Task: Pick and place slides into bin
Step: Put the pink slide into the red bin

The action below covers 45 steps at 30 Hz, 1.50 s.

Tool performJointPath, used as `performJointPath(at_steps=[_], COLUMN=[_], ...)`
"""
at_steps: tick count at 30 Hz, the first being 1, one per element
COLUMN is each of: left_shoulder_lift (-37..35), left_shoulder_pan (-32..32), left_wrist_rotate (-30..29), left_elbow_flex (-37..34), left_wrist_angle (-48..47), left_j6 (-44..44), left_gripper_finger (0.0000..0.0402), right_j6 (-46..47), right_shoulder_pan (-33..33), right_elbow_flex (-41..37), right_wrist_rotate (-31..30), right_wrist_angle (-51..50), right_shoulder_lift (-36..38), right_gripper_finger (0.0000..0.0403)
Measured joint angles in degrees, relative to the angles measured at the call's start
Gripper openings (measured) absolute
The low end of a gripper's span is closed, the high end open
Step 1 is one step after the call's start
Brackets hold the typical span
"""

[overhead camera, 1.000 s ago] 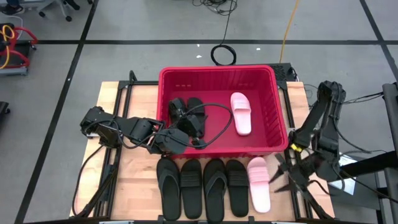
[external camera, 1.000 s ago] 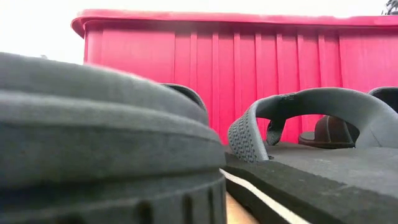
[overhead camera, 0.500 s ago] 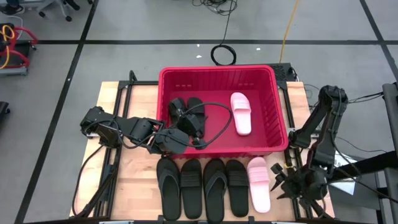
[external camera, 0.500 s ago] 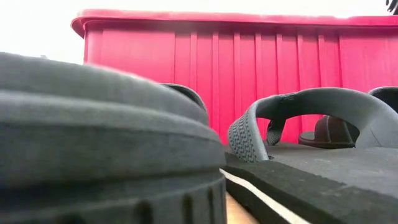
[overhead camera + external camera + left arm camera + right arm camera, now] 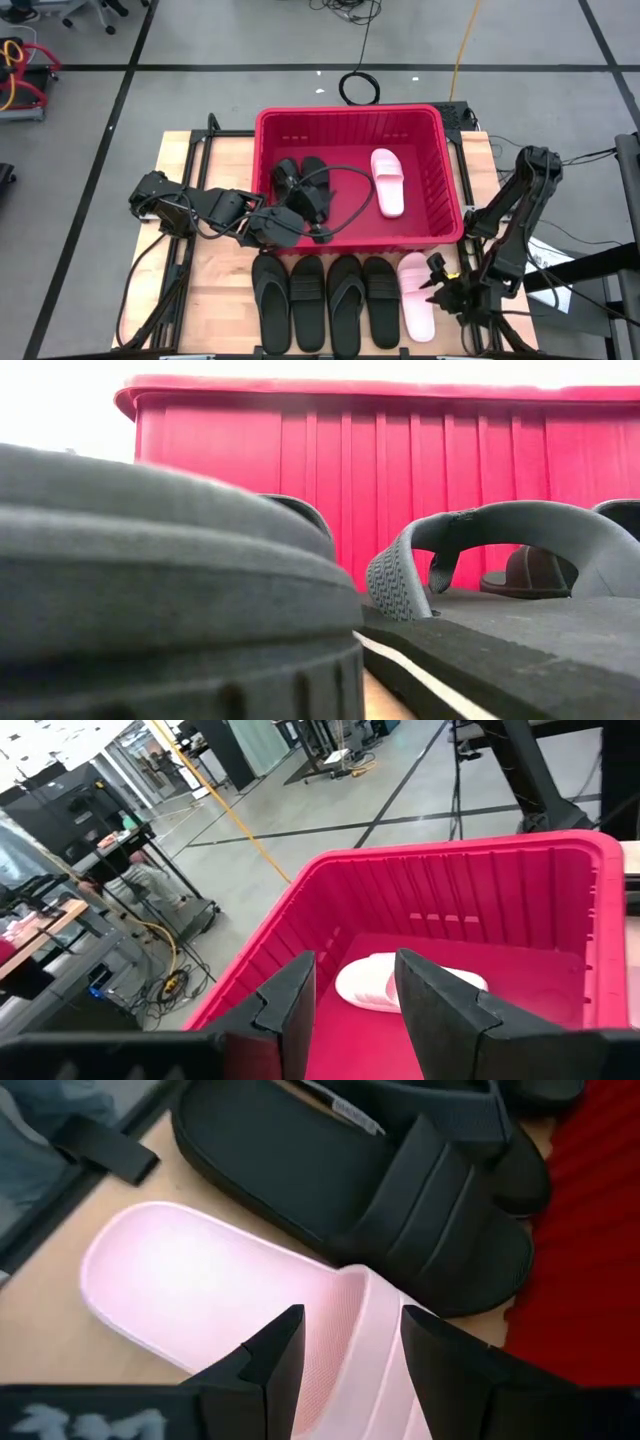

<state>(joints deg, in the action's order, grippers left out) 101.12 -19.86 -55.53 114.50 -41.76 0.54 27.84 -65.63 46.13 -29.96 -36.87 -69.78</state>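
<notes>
The pale wooden counter (image 5: 215, 290) stands on grey concrete floor (image 5: 250, 40). The right end effector (image 5: 343, 1342), released, hovers directly above the pale pink foam slide (image 5: 230, 1305) lying beside four black slides (image 5: 325, 300). The left end effector (image 5: 355, 990), released, sits at the red slotted plastic bin (image 5: 350, 118).

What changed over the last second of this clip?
The right gripper lowered and turned to hover over the pale pink slide on the table, jaws open, nothing held. The left gripper stayed over the red plastic slotted bin, jaws open. The four black sandals in the row and the slides in the bin did not move.
</notes>
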Motion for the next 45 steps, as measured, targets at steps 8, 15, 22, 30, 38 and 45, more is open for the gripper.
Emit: performJointPath(at_steps=[8,15,22,30,38,45], left_shoulder_lift=[0.0,0.0,0.0,0.0,0.0,0.0], left_shoulder_pan=[0.0,0.0,0.0,0.0,0.0,0.0], left_wrist_rotate=[0.2,0.2,0.2,1.8,3.0,3.0], left_elbow_flex=[0.0,0.0,0.0,0.0,0.0,0.0], left_wrist_angle=[0.0,0.0,-0.1,-0.2,-0.2,-0.2], left_j6=[-0.1,-0.3,-0.3,-0.3,-0.2,-0.2], left_gripper_finger=[0.0147,0.0147,0.0147,0.0147,0.0147,0.0147], right_j6=[0.0,0.2,0.0,0.1,0.1,-1.4], right_shoulder_pan=[1.2,1.2,1.2,1.1,1.1,1.2], right_elbow_flex=[-1.6,-3.1,-3.3,-3.3,-3.3,-3.3], right_wrist_rotate=[0.0,-0.3,-5.0,-7.3,-7.5,-7.7], right_wrist_angle=[0.6,1.0,0.7,0.0,-1.4,-2.0], right_shoulder_lift=[-5.2,-8.4,-9.6,-9.6,-9.5,-9.5], right_gripper_finger=[0.0160,0.0160,0.0148,0.0118,0.0081,0.0046])
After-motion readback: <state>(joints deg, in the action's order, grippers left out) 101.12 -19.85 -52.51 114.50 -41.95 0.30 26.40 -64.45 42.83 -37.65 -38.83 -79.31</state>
